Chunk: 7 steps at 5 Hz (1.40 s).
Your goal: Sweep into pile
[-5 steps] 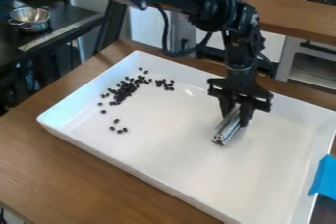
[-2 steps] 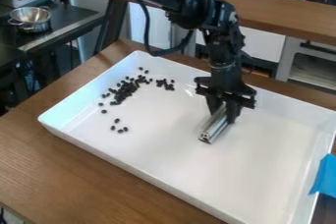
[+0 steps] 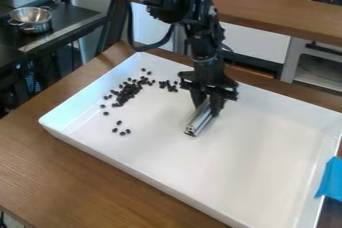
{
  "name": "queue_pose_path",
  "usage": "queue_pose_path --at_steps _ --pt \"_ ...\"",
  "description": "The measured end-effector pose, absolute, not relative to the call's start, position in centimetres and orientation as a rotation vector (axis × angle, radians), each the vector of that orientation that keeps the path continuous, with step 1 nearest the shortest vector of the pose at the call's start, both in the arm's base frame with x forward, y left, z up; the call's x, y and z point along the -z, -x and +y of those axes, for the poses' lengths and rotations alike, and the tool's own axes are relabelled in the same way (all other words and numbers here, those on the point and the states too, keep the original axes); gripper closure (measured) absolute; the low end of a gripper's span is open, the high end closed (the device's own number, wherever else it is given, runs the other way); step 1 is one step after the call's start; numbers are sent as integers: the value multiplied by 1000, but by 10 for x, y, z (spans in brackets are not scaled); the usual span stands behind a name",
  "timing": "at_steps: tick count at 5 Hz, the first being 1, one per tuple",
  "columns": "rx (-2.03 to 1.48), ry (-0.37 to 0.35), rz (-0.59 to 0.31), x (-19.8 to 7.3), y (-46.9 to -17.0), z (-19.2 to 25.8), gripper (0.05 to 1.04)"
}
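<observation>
In the camera view, the gripper [image 3: 206,107] grasps a metal bar [image 3: 199,122] over the middle of the white tray [image 3: 272,141] on the desk [image 3: 47,164], while the black beans [image 3: 128,91] lie to its left, densest toward the tray's far left, with a few strays nearer.
</observation>
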State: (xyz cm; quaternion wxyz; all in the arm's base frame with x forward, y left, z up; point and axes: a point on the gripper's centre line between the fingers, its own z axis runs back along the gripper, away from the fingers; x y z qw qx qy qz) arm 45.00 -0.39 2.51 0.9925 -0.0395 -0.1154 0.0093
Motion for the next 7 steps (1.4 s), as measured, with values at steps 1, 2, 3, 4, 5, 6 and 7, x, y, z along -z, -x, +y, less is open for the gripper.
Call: queue_pose_path --at_steps 1,2,3,4,5,6,7 --pt "-22 67 -239 -26 -452 1 705" --pt "-58 55 -250 -26 -453 20 705" --pt "-83 33 -281 -25 -453 29 705" --pt "-141 3 -308 -26 -452 53 705" --pt "-187 -63 -356 -30 -455 71 705" --pt "-207 -140 -393 -34 -455 90 705" --pt "-214 -170 -392 -34 -454 100 705"
